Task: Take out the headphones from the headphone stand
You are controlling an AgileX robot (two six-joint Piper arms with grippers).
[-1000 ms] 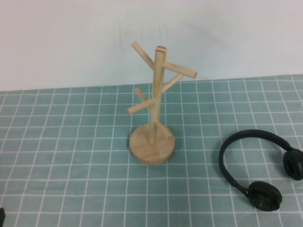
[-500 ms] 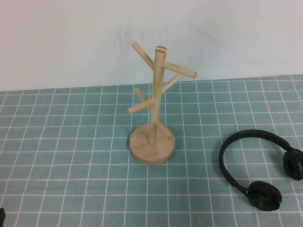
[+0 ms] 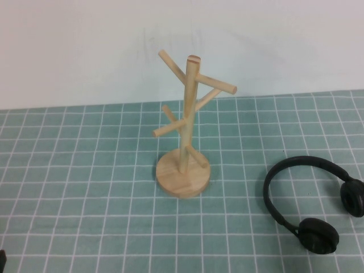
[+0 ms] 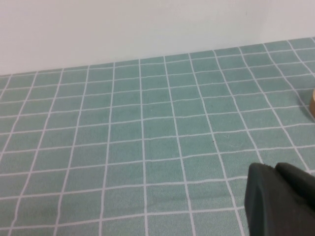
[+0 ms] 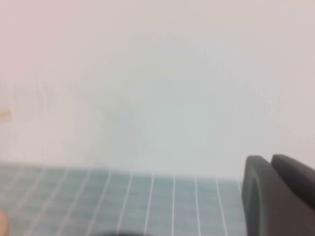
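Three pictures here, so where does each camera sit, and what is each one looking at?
High view: raised on the robot's side, angled down at the headphone stand and the headphones lying on the table; hardly any robot shows.
Left wrist view: on the left arm, low over the table's grid; the left gripper fills a corner.
Right wrist view: on the right arm, facing the wall; the right gripper shows.
All three share the table.

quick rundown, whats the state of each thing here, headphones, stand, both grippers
headphones: off the stand, lying flat on the table, right of it, apart from it
headphone stand: upright, pegs bare
left gripper: low over the table, holding nothing
right gripper: raised, facing the wall, holding nothing
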